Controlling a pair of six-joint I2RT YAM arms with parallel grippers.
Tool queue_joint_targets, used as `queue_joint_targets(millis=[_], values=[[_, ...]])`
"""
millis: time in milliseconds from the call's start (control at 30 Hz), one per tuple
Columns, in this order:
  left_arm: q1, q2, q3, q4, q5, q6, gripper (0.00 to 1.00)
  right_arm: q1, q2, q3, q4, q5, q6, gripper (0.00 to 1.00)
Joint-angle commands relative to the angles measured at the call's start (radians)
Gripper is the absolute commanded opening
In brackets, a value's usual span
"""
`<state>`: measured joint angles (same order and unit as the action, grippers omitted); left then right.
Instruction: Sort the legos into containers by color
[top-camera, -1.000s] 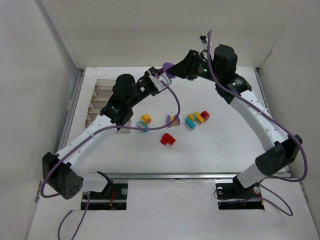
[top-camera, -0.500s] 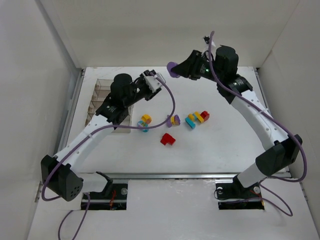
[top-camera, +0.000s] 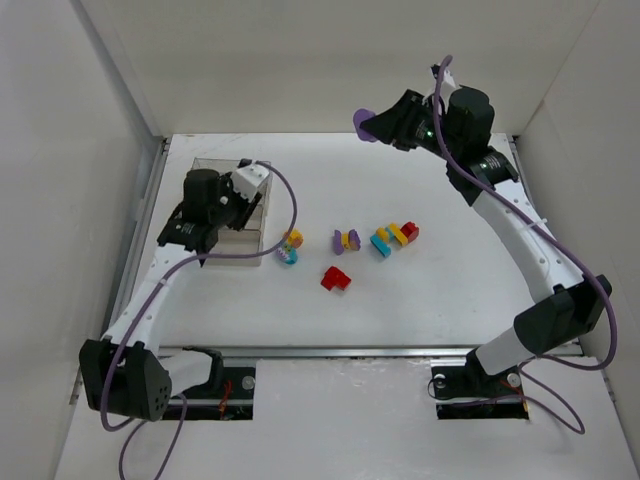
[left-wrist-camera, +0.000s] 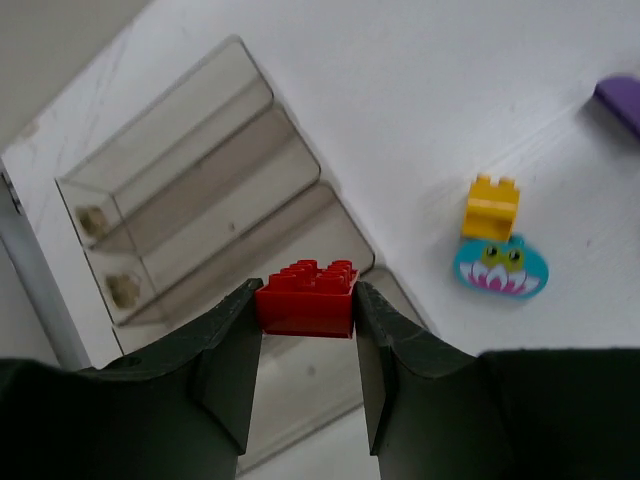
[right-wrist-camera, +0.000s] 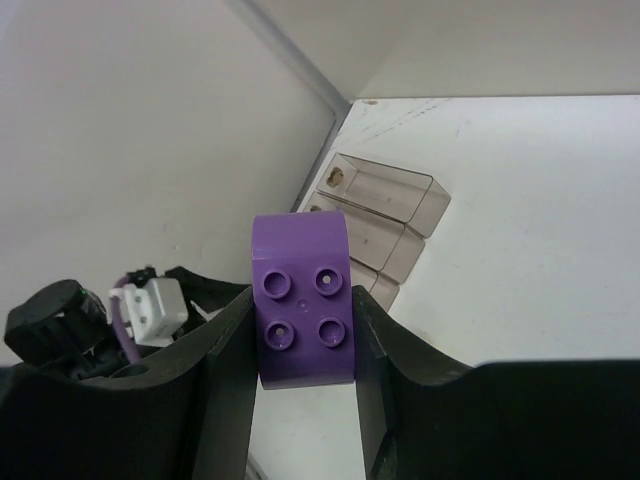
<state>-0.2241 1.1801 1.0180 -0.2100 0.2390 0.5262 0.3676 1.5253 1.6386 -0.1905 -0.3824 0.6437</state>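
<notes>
My left gripper (left-wrist-camera: 306, 302) is shut on a red brick (left-wrist-camera: 306, 297) and holds it above the near compartments of the clear smoky organizer (left-wrist-camera: 190, 190). In the top view the left gripper (top-camera: 232, 212) hovers over the organizer (top-camera: 212, 168) at the table's left. My right gripper (right-wrist-camera: 302, 330) is shut on a purple curved brick (right-wrist-camera: 302, 300), held high at the back; it also shows in the top view (top-camera: 365, 124). On the table lie a yellow-and-teal cluster (top-camera: 290, 246), a purple-and-yellow cluster (top-camera: 346, 240), a teal-yellow-red cluster (top-camera: 393, 236) and a red brick (top-camera: 336, 278).
White walls enclose the table on the left, back and right. A metal rail (top-camera: 150, 210) runs along the organizer's left side. In the right wrist view the left arm's wrist with its white camera (right-wrist-camera: 150, 305) sits below and left of the organizer (right-wrist-camera: 385, 215).
My left arm has swung left and down with the red brick, from mid-table to over the organizer. My right arm has moved right and back with the purple brick.
</notes>
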Motion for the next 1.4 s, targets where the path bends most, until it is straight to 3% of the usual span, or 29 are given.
queue_joint_targets(millis=[0,167,367,467,533,600,633,667,867,933,1067,1100,1233,1367], values=[[0.040,-0.079,-0.080,-0.109,-0.004,0.066,0.00,0.016,-0.004,-0.002,0.054,-0.019,-0.016,0.00],[0.087,-0.088,-0.222,-0.054,-0.029,0.100,0.00,0.037,0.015,-0.002,0.054,-0.038,-0.026,0.00],[0.108,-0.031,-0.251,0.049,-0.082,0.046,0.00,0.047,0.015,-0.011,0.054,-0.047,-0.035,0.00],[0.108,-0.004,-0.263,0.078,-0.107,0.031,0.09,0.047,0.015,-0.022,0.054,-0.047,-0.035,0.00],[0.108,0.006,-0.254,0.078,-0.107,0.020,0.20,0.047,0.004,-0.031,0.054,-0.047,-0.044,0.00],[0.108,0.006,-0.254,0.078,-0.107,0.020,0.40,0.056,0.004,-0.031,0.054,-0.047,-0.044,0.00],[0.108,0.015,-0.254,0.066,-0.107,0.020,0.60,0.056,0.004,-0.031,0.054,-0.047,-0.044,0.00],[0.108,0.015,-0.254,0.066,-0.107,0.020,0.68,0.056,0.004,-0.031,0.054,-0.047,-0.055,0.00],[0.108,-0.011,-0.243,0.011,-0.077,0.049,0.74,0.065,0.013,-0.019,0.054,-0.133,-0.133,0.00],[0.108,-0.068,-0.233,0.011,-0.031,0.079,0.75,0.074,0.022,-0.005,0.054,-0.228,-0.198,0.00],[0.108,-0.158,-0.129,0.001,0.196,0.112,0.78,0.085,0.010,-0.049,0.054,-0.361,-0.528,0.00],[0.108,-0.169,-0.061,0.001,0.362,0.112,0.78,0.085,-0.003,-0.063,0.054,-0.398,-0.579,0.00],[0.083,-0.133,0.083,-0.020,0.806,0.135,0.83,0.097,-0.025,-0.117,0.054,-0.489,-0.817,0.00],[0.040,-0.016,0.192,-0.011,0.976,0.106,0.83,0.172,-0.074,-0.184,0.054,-0.489,-1.042,0.00]])
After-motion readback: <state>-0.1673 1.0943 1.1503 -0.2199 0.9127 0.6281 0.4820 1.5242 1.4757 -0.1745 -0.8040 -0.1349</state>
